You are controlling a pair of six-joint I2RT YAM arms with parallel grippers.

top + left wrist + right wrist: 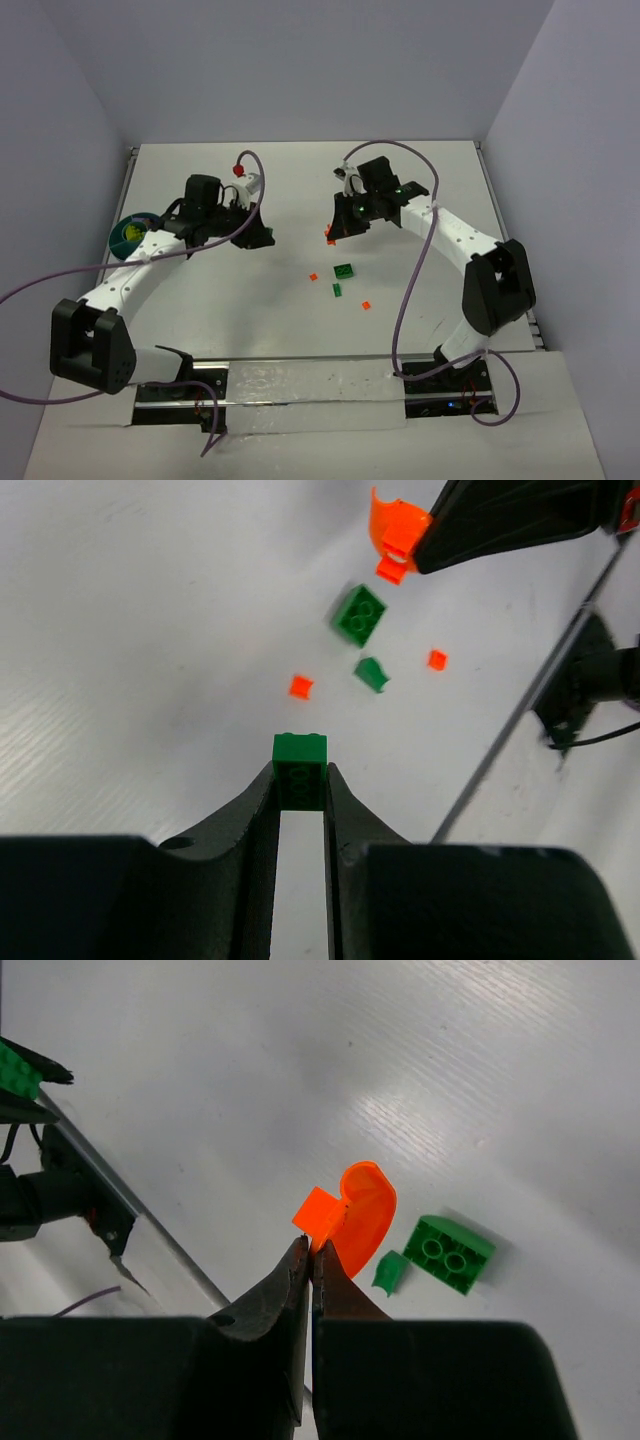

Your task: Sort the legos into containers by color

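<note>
My left gripper (300, 782) is shut on a green brick (300, 763), held above the table; it also shows in the top view (262, 236). My right gripper (313, 1248) is shut on the edge of a round orange piece (362, 1212), lifted above the table (330, 235). On the table between the arms lie a green brick (345, 271), a small dark green bit (337, 290) and two tiny orange bits (313, 277) (366, 304). The teal bowl (130, 232) stands at the left, partly hidden behind my left arm.
Purple cables (410, 290) loop off both arms. The table ends at walls at the back and on both sides. A metal strip (310, 385) with the arm bases runs along the near edge.
</note>
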